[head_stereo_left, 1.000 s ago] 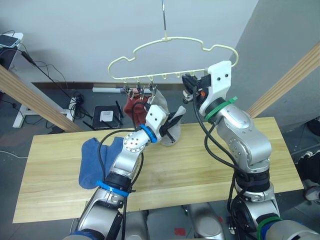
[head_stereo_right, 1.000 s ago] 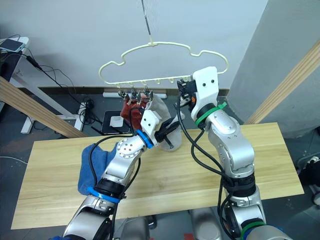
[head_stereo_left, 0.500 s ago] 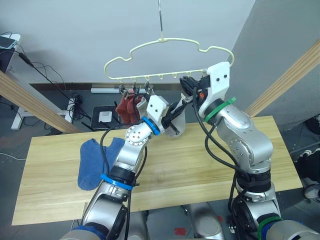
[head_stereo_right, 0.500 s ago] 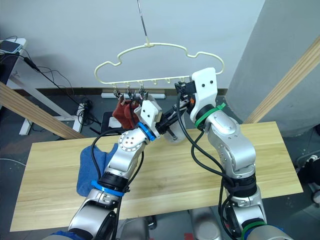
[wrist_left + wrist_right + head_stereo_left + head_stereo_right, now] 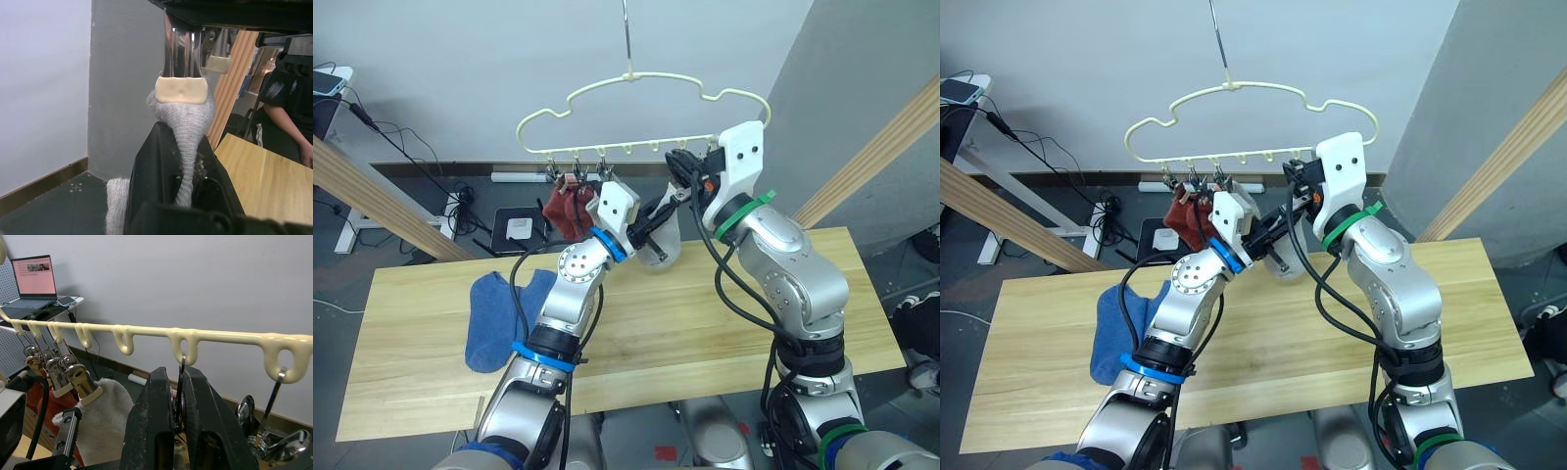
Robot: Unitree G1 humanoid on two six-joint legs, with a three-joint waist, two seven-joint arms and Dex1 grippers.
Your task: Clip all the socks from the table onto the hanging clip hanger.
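two blue socks point(image 5: 504, 318) on table point(image 5: 705, 333), left fingers point(image 5: 161, 161) pinching grey sock point(image 5: 188, 147), right fingers point(image 5: 168, 431) squeezing clip point(image 5: 179, 396)

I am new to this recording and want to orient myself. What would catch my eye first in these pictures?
The pale yellow wire clip hanger hangs above the light wooden plank table, with both arms raised to it. The left end effector is shut on a light grey knit sock at a clip, and the right end effector pinches a metal clip. Brick red socks already hang at the hanger's left; blue socks lie on the table's left part.
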